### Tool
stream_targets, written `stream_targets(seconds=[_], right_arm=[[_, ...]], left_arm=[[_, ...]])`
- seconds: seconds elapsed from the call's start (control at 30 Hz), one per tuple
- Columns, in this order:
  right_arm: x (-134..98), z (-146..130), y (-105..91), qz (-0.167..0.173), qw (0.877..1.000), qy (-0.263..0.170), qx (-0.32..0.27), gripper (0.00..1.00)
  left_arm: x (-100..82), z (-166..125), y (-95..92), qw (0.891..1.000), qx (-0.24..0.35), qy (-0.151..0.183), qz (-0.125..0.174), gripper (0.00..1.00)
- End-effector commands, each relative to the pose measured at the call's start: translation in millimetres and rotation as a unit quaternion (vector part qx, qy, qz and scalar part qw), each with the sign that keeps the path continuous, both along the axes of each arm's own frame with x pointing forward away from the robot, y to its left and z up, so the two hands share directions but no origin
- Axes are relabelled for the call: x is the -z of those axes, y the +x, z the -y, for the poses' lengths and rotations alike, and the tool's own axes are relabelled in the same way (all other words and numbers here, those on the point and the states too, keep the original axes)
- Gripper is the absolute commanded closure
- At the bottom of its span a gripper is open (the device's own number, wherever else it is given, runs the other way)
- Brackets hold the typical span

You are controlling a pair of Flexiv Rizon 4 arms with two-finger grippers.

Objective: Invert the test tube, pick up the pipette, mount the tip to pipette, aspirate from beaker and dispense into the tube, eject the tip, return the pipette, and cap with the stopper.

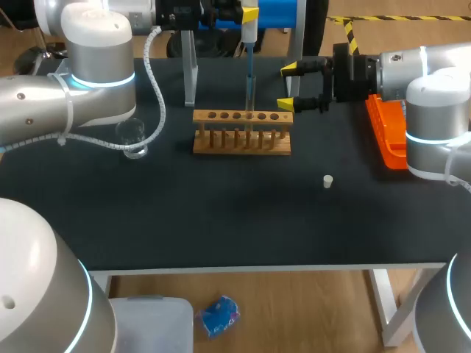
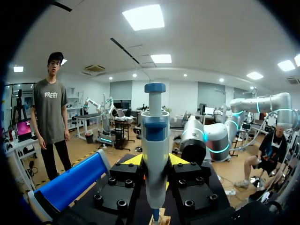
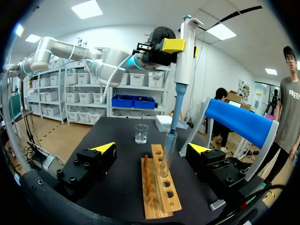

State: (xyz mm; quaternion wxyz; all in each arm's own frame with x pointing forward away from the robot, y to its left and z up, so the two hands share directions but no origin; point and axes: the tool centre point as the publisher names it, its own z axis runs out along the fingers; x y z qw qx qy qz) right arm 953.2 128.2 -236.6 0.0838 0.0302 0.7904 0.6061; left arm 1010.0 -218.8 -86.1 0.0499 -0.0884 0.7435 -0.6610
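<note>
My left gripper (image 1: 249,15) is shut on the white and blue pipette (image 1: 250,40), which hangs upright over the wooden rack (image 1: 243,141). The pipette's blue tip (image 1: 250,73) reaches down into the mouth of the clear test tube (image 1: 249,110) standing in the rack. In the left wrist view the pipette (image 2: 154,150) sits between the left gripper's (image 2: 154,161) yellow tips. My right gripper (image 1: 288,87) stands open just right of the rack, nothing between its fingers. From the right wrist, the tube (image 3: 167,157) and rack (image 3: 159,187) lie ahead of the right gripper (image 3: 152,150). A small white stopper (image 1: 328,181) lies on the table.
A glass beaker (image 1: 132,137) stands left of the rack, close under my left arm. The orange tip box (image 1: 384,132) sits at the table's right edge beside my right arm. A grey pipette stand (image 1: 190,73) with a blue bar rises behind the rack.
</note>
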Motion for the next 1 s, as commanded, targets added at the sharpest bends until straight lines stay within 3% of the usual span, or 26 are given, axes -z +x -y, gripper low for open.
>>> stream_targets(seconds=[0.03,1.0], right_arm=[[0.5,0.3,0.0,0.0,1.0,0.0,-0.001,0.0],[0.5,0.3,0.0,0.0,1.0,0.0,-0.001,0.0]], left_arm=[[2.3,1.7,2.4,1.0,0.001,-0.002,0.001,1.0],[8.2,0.7,4.1,1.0,-0.007,-0.006,-0.005,1.0]])
